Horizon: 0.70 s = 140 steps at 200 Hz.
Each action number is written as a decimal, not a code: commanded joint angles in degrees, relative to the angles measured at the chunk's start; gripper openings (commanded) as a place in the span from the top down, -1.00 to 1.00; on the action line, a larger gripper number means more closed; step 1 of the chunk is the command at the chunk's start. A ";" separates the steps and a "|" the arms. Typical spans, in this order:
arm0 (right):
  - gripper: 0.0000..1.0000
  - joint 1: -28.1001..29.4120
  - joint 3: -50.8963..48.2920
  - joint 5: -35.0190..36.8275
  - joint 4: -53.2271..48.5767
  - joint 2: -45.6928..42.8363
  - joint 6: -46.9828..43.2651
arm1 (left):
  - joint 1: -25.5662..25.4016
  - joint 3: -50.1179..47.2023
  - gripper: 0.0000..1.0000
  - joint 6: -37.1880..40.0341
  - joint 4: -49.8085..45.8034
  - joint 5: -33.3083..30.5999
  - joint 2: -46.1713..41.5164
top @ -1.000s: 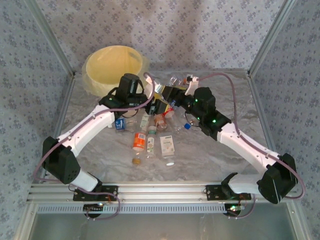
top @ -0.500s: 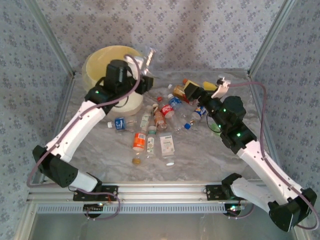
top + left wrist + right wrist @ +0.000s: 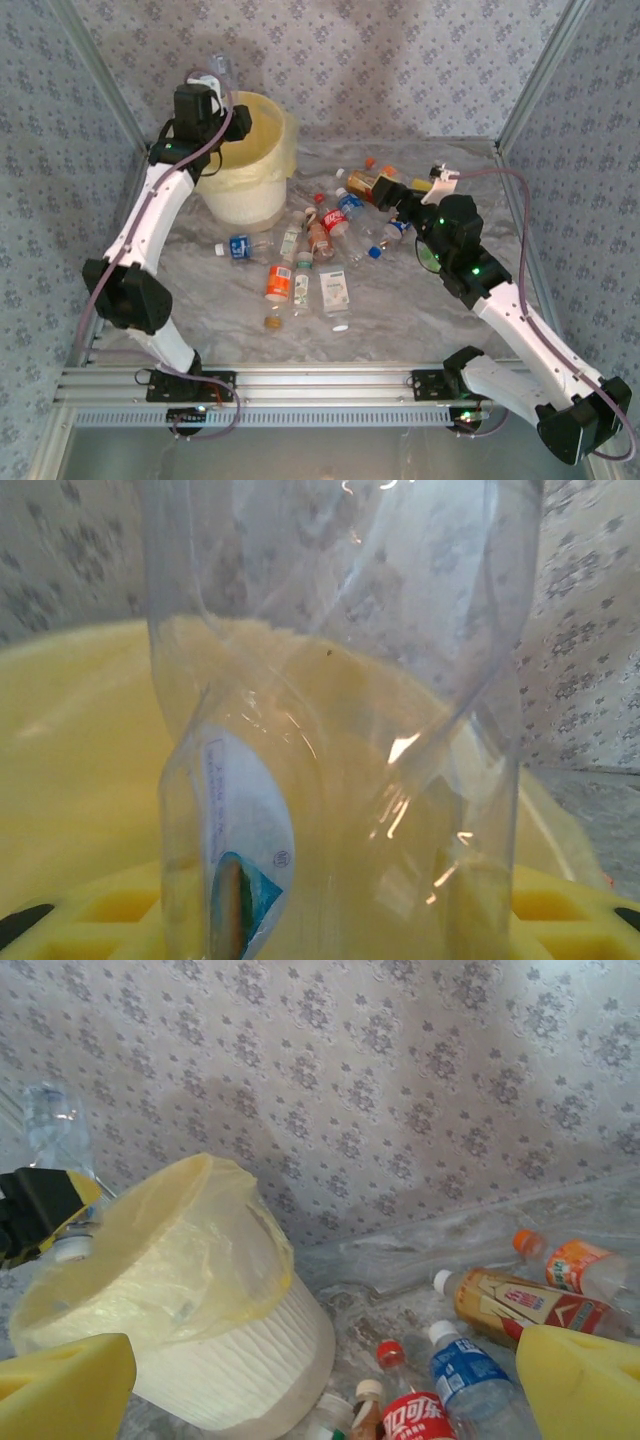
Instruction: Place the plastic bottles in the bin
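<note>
the right gripper (image 3: 400,190) has drawn back from the heap of plastic bottles (image 3: 320,235) just ahead of it, jaws now spread wide and empty. farther off, the left gripper (image 3: 216,88) has swung up from that heap, clamped on a clear bottle (image 3: 340,730). the bin (image 3: 245,195) now sits just beyond and below its fingers, so a drop looks close.

glossy clear plastic bottle (image 3: 330,730), ribbed matt bin (image 3: 240,1360)

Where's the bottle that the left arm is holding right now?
Top view, far left: the clear bottle is gripped in the left end effector, raised by the far-left rim of the bin.
</note>
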 commanded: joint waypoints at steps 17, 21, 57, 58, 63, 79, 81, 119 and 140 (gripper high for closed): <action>-1.00 -0.93 2.01 5.14 -6.70 0.00 1.35 | 1.24 -0.65 0.00 -9.25 3.30 11.10 1.14; -1.00 -1.02 2.02 5.06 -7.04 0.11 1.53 | 1.24 -1.07 -0.01 -9.58 3.62 11.64 1.36; -1.00 -1.83 3.41 4.63 -9.99 1.96 2.53 | 1.24 -0.95 -0.04 -10.31 4.15 17.99 4.36; -1.00 -1.84 3.46 4.63 -10.07 1.96 2.51 | 1.24 -0.94 -0.04 -10.32 4.13 18.16 4.43; -1.00 -1.84 3.59 4.58 -10.37 2.18 2.50 | 1.21 -0.85 -0.04 -10.41 4.24 18.88 4.81; -1.00 -2.01 3.86 4.32 -11.00 2.85 2.64 | 1.22 -0.91 -0.08 -10.55 4.20 20.19 5.59; -1.00 -1.95 3.86 4.29 -11.07 2.96 2.65 | 1.23 -0.89 -0.08 -10.47 4.20 20.29 5.68; -1.00 -2.59 4.26 4.01 -13.56 4.06 2.81 | 1.19 -1.01 -0.24 -10.32 4.94 25.20 7.33; -1.00 -3.05 4.10 4.26 -14.79 4.30 2.88 | 1.19 -1.16 -0.37 -10.34 4.99 25.56 7.58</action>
